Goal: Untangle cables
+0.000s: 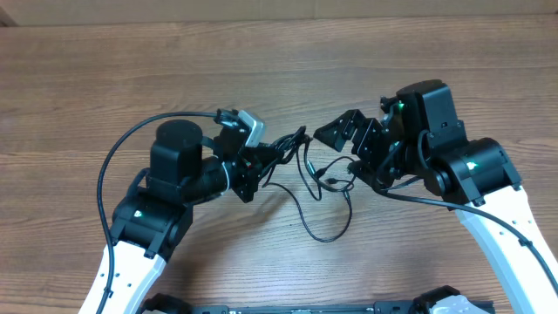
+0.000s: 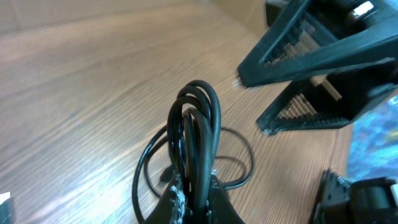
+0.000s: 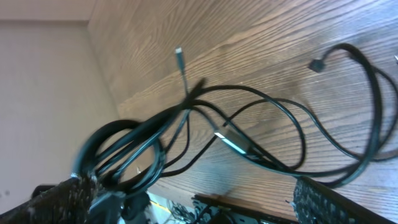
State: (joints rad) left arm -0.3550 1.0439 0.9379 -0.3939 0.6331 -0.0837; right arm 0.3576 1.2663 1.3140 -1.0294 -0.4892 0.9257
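Several cables looped and pinched in my left gripper, clearest from its wrist, my right gripper spread wide just beside, overhead showing slack trailing across the table, right wrist catching a silver-tipped plug.

A robotics lab or test bench: a left arm and right arm stand at a wood-grain surface.

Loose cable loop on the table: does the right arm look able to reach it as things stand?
Probably yes: the right gripper hangs open near the loop, nothing lies between, and the left gripper grips elsewhere.
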